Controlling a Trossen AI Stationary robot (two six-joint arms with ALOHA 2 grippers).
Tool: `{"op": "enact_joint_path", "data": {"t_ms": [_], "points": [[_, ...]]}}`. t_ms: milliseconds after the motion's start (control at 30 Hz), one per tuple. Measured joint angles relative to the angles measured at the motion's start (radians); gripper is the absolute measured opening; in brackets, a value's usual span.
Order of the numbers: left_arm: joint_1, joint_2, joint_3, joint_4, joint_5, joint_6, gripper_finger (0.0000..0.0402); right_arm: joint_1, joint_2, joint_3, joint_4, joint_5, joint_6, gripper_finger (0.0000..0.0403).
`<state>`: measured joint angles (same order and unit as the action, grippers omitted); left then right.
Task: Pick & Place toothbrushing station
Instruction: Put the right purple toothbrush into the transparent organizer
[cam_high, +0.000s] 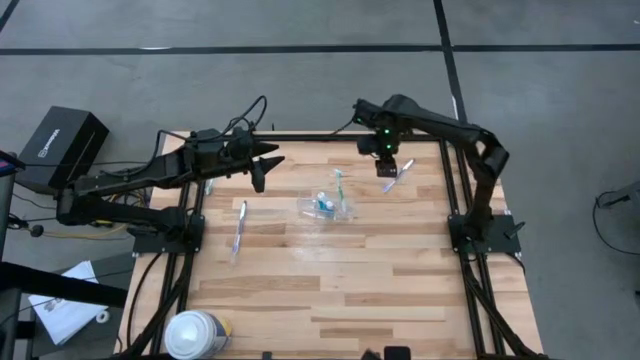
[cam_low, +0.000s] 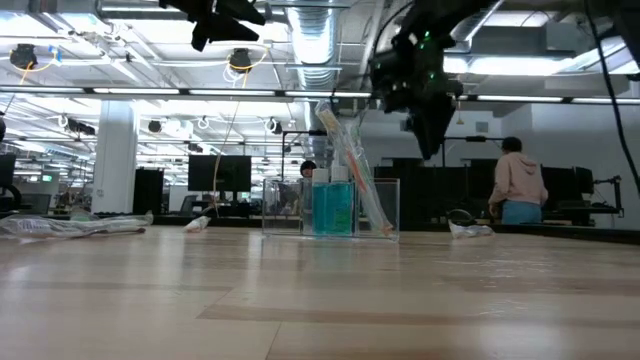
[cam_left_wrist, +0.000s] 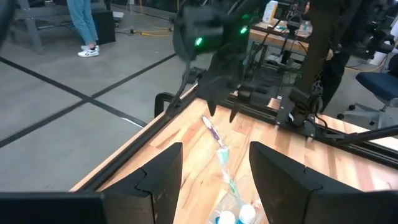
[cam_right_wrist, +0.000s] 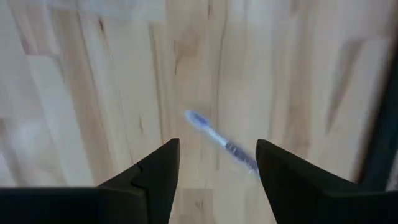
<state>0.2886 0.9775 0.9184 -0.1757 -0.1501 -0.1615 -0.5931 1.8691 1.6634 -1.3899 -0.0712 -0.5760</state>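
Note:
A clear plastic cup (cam_high: 328, 207) stands on the wooden table near its middle. It holds two white-topped blue tubes (cam_low: 332, 207) and a toothbrush that leans on its rim (cam_low: 352, 165). A bluish toothbrush (cam_right_wrist: 217, 140) lies flat on the table at the far right, also seen in the high view (cam_high: 402, 175). My right gripper (cam_high: 388, 168) hovers open above it, one finger on either side, touching nothing. My left gripper (cam_high: 265, 165) is open and empty, raised at the far left and pointing toward the cup. Another toothbrush (cam_high: 238, 230) lies flat on the left.
A big white canister (cam_high: 195, 335) stands at the table's near left corner. A black box (cam_high: 62, 145) sits off the table to the left. People stand in the room behind (cam_low: 515, 185). Bare wood lies between the cup and the near edge.

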Motion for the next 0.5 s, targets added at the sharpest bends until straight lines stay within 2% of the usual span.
{"op": "enact_joint_path", "data": {"t_ms": [200, 500], "points": [[0.000, 0.000, 0.000, -0.001, 0.000, 0.003, 0.0182, -0.014, 0.086, 0.000, -0.056, -0.022, 0.016, 0.0192], [0.000, 0.000, 0.000, -0.003, 0.025, 0.007, 0.0182, -0.013, 0.182, -0.024, -0.106, -0.119, 0.052, 0.0184]]}}
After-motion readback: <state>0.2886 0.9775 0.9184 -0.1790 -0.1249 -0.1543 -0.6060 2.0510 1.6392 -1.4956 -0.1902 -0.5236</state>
